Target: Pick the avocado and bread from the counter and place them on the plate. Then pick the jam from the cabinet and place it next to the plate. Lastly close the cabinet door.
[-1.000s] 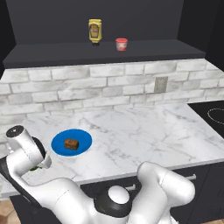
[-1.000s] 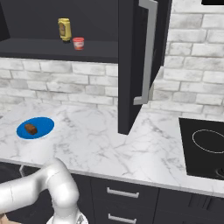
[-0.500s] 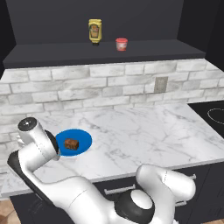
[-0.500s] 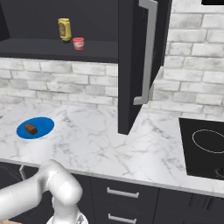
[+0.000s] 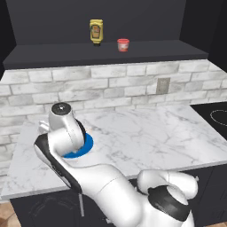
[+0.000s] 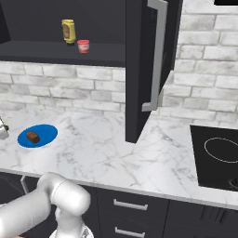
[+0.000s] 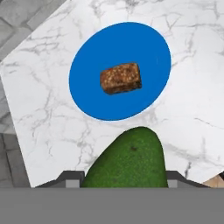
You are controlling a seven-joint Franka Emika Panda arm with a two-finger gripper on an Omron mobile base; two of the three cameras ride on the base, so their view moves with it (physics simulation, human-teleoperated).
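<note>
The white robot arm has swung up and over in the last second. In the left base view it was low at the left edge of the white marble counter (image 5: 146, 133); now its big white elbow stands right in front of the flat round blue plate (image 5: 87, 142) and hides most of it. The small brown chunk of bread (image 7: 120, 78) has not moved. It lies near the middle of the plate (image 7: 94, 57), and the right base view shows the bread (image 6: 33, 136) there too.

The gripper (image 7: 124, 180) hangs above the counter, just beside the plate. Its two dark fingers (image 7: 70, 178) are partly closed around the dark green oval avocado (image 7: 129, 159). The avocado fills the gap between them, so it looks held. It is in the air and not on the plate yet.

So the bread step looks done, and the avocado is on its way. The arm probably needs to go a little further over the blue disc before it lets go.

The small red jar of jam (image 5: 123, 45) stands on the shelf of the black wall cabinet (image 5: 106, 55), near a taller yellow bottle (image 5: 96, 32). The black cabinet door (image 6: 142, 69) with its long metal bar handle (image 6: 156, 56) is wide open.

The yellow bottle has a dark label, but it is too small to read. The jam jar shows no words that can be read either.
</note>
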